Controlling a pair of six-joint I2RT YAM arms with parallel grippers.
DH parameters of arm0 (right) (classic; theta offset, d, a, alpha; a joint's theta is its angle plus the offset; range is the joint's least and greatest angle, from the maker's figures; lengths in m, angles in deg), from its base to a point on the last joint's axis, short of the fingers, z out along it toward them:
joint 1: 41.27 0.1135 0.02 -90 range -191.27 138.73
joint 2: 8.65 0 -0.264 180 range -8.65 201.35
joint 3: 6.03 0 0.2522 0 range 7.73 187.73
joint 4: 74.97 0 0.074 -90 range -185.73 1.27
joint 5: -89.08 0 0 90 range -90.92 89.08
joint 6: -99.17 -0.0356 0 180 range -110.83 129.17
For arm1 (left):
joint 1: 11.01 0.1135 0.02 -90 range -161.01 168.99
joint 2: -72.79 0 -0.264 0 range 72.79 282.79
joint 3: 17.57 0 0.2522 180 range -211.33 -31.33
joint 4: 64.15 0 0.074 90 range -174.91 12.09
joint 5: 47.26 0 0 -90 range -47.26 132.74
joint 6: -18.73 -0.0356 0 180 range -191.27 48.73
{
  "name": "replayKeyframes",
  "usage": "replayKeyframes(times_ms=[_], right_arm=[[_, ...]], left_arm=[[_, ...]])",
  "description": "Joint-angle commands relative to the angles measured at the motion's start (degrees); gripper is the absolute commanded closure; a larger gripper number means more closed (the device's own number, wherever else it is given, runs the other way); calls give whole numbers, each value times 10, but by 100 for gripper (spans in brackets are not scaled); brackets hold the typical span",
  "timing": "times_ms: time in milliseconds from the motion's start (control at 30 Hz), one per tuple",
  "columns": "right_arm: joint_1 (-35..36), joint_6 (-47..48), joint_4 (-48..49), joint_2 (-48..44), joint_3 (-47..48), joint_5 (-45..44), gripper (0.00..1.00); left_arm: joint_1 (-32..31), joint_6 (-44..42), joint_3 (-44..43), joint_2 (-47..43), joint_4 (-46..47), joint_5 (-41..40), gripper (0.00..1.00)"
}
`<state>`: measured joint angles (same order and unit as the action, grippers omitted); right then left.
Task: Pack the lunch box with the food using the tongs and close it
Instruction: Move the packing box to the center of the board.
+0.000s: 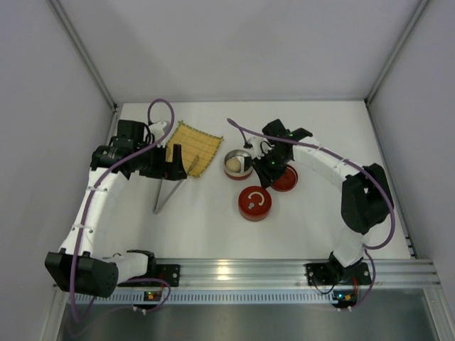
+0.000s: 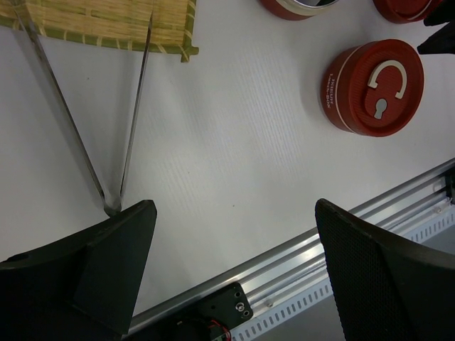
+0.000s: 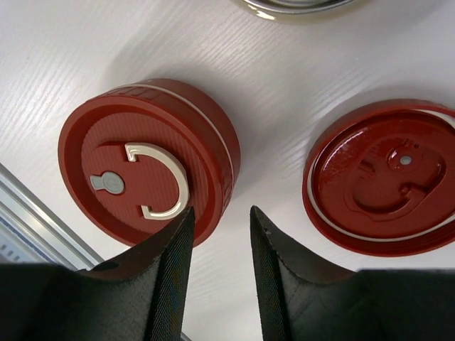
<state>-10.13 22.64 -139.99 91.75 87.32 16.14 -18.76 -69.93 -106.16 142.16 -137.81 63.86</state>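
Tongs (image 1: 164, 197) lie flat on the tabletop (image 1: 213, 231), joined end toward the arms, tips resting on the yellow mat (image 1: 193, 145). Thin springy metal: prob light, stiff, slick, so best pinched mid-length across both arms, not at the hinge. L hand (image 2: 234, 213) hangs just past the joined end w/ jaws wide apart, empty. R hand (image 3: 222, 213) hovers btwn the two red pieces, jaws a narrow gap apart, nothing in them. Count: 1 pr of tongs, 1 mat, 1 steel-rimmed bowl (image 1: 229, 156) w/ 1 pale round food piece (image 1: 233, 168) in it, 1 red lid w/ C-handle (image 3: 146, 156), 1 upturned red lid (image 3: 384, 177). Other food can't be made out.
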Motion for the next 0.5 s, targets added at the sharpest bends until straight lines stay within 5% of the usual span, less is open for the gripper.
replayKeyframes(times_ms=[0,367,467], right_arm=[[-11,21,-10,18,26,33,64],[-10,26,14,62,-6,51,73],[-1,22,18,60,-14,64,82]], left_arm=[[3,-8,3,-14,30,12,2],[3,-27,5,-22,29,-6,2],[3,-25,6,-21,31,-12,2]])
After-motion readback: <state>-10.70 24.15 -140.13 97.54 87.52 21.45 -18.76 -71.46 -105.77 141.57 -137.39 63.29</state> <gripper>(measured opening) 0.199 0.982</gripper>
